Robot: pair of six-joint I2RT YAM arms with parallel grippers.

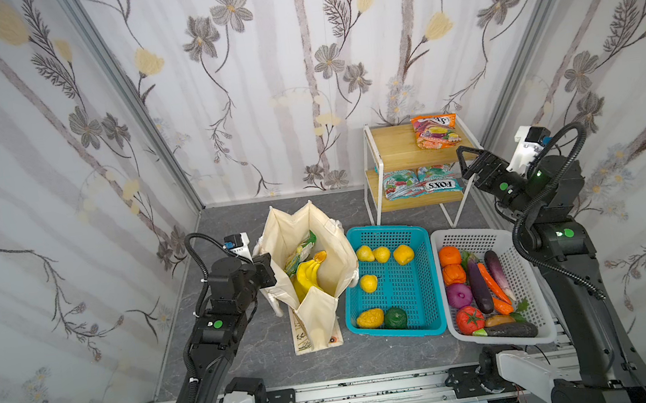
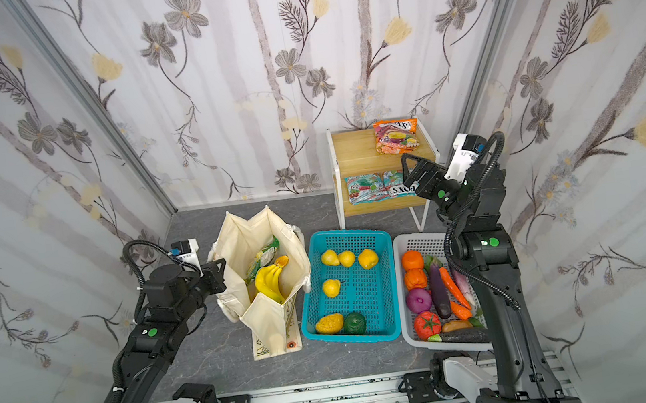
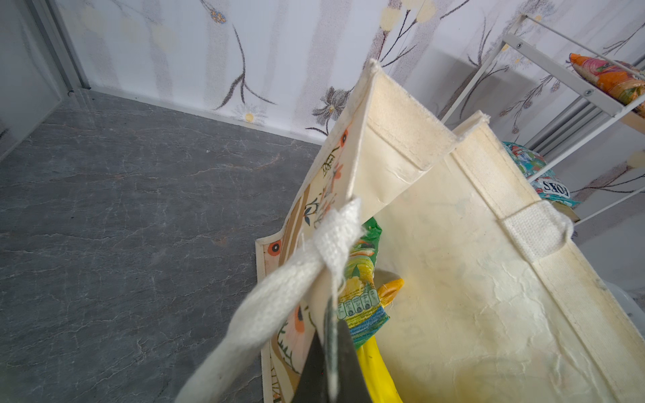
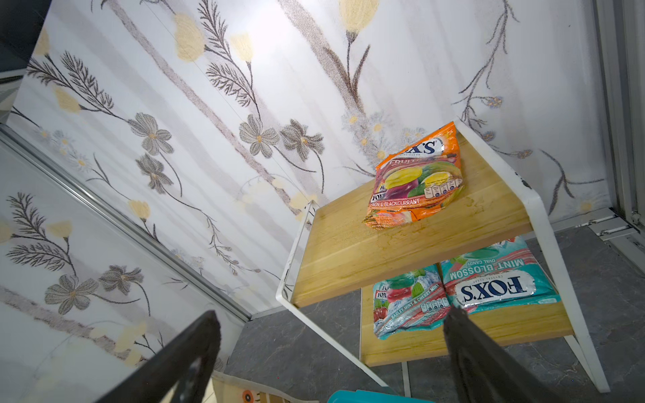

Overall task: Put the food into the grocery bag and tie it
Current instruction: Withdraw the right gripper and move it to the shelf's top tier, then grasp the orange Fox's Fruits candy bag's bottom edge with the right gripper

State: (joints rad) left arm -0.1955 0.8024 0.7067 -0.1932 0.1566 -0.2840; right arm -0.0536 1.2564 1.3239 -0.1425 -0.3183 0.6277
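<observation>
The cream grocery bag [image 1: 295,231] [image 2: 246,237] stands open on the grey table. Inside it lie a yellow banana bunch [image 1: 307,277] and a green snack packet [image 3: 363,265]. My left gripper [image 1: 266,268] [image 3: 331,349] is shut on the bag's left rim beside a white handle [image 3: 296,279]. My right gripper [image 1: 465,160] [image 4: 335,314] hangs open and empty in front of the wooden shelf [image 1: 394,143]. An orange snack packet [image 1: 435,132] [image 4: 415,181] lies on the top shelf. Eggplants [image 1: 480,288], a carrot [image 1: 494,282] and an orange citrus [image 1: 449,256] lie in the white basket [image 1: 530,269].
A teal basket [image 1: 383,228] with several yellow fruits and a green one sits between the bag and the white basket. Two teal mint packets [image 4: 488,282] lie on the lower shelf. Floral walls close in the back and both sides.
</observation>
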